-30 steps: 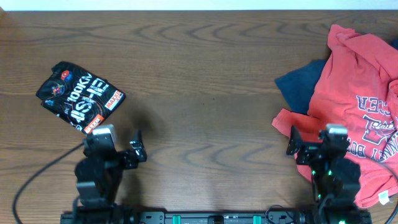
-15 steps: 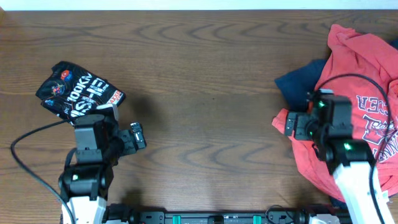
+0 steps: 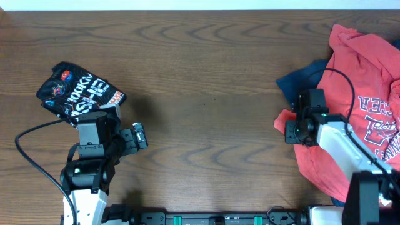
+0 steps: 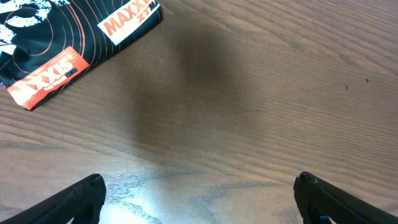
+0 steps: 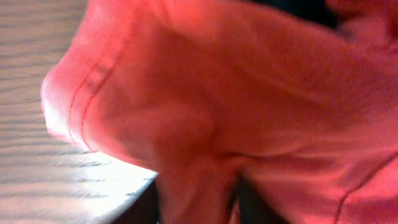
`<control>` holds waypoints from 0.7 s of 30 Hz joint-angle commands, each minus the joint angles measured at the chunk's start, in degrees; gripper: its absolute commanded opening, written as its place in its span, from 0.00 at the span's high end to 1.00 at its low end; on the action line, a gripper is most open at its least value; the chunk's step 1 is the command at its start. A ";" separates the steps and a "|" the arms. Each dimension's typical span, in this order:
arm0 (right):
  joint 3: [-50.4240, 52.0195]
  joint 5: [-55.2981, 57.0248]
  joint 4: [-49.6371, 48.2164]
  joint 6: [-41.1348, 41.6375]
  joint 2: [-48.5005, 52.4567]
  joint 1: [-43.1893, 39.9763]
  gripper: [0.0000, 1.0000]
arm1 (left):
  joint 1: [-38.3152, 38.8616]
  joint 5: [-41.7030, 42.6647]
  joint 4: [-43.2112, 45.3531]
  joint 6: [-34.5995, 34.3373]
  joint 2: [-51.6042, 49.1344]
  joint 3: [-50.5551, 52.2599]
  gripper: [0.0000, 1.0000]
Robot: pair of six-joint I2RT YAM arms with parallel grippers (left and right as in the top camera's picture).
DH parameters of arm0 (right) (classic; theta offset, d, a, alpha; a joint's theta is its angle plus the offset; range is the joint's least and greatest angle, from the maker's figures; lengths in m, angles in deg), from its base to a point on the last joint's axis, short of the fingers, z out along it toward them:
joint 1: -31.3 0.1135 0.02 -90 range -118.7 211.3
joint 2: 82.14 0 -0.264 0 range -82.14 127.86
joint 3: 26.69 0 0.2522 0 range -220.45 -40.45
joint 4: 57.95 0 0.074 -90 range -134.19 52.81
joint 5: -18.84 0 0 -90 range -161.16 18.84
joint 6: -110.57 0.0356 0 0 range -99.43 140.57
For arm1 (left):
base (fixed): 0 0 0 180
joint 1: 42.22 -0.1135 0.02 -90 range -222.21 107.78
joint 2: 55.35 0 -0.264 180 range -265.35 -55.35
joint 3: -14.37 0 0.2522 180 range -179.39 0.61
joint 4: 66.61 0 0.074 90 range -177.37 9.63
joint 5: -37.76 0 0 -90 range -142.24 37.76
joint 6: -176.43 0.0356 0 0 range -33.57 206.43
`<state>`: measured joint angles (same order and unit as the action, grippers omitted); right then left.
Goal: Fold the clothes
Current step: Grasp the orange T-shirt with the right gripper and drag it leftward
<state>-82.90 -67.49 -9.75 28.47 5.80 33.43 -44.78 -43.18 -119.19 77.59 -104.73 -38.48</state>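
A crumpled red shirt (image 3: 362,75) with printed lettering lies at the right side of the table, over a dark blue garment (image 3: 300,81). My right gripper (image 3: 292,130) sits at the shirt's left sleeve, still closing on a fold of red cloth. In the right wrist view the red shirt (image 5: 236,93) fills the frame, and the gripper (image 5: 199,202) is closing on a ridge of it between its dark fingers. A folded black shirt (image 3: 78,94) with bright logos lies at the left. My left gripper (image 3: 139,136) hovers open to its right, and in its wrist view the gripper (image 4: 199,199) holds nothing.
Bare brown wooden table (image 3: 206,94) spans the middle between the two arms. The black shirt's corner (image 4: 56,43) shows at the upper left of the left wrist view. The table's back edge runs along the top of the overhead view.
My right arm reached forward onto the red shirt's left sleeve and its jaws are still closing on the cloth. The left arm edged forward slightly and stayed open.
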 commanded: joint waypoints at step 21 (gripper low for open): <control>-18.58 -32.22 17.81 -13.88 -18.56 4.02 0.99 | -0.11 0.57 -0.11 -0.26 -0.02 -1.38 0.02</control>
<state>-101.64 -81.85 7.47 23.19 -13.63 34.42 -44.78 -43.18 -119.19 77.59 -104.73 -38.50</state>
